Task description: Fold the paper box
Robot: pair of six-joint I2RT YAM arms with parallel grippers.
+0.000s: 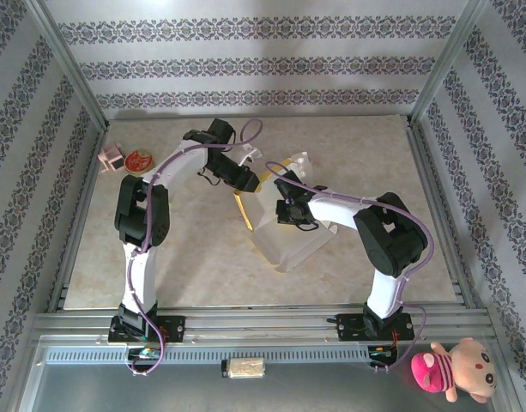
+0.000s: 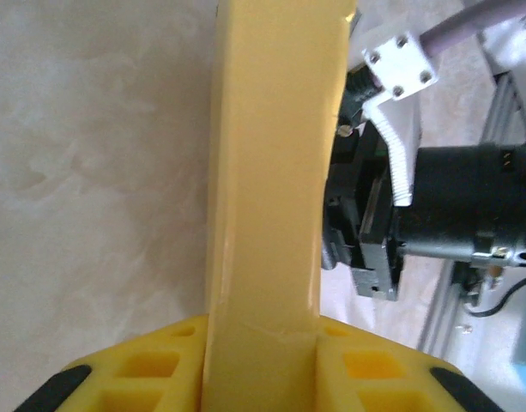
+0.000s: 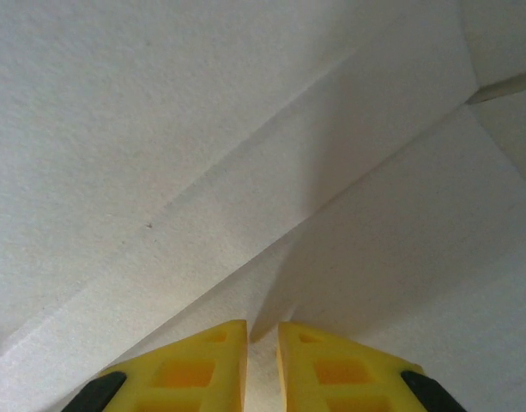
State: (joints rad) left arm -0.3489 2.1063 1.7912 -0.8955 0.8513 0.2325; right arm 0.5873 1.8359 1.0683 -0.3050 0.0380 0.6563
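The paper box [image 1: 290, 245] lies mid-table, part folded, its white inner face up and a yellow wall [image 1: 243, 211] standing along its left side. My left gripper [image 1: 246, 183] is at that wall's far end. In the left wrist view a glossy yellow flap of the paper box [image 2: 271, 172] runs up between my yellow fingers [image 2: 142, 369], which are closing on it. My right gripper [image 1: 290, 211] sits low inside the box. Its fingertips [image 3: 215, 356] are nearly together, with a shadow on the paper box [image 3: 271, 249] running into the narrow gap.
A small round red tin [image 1: 139, 160] and a pink object [image 1: 111, 157] sit at the table's far left edge. The right arm's black wrist [image 2: 468, 206] is close beside the yellow flap. A pink plush toy [image 1: 447, 369] lies off the table at the near right.
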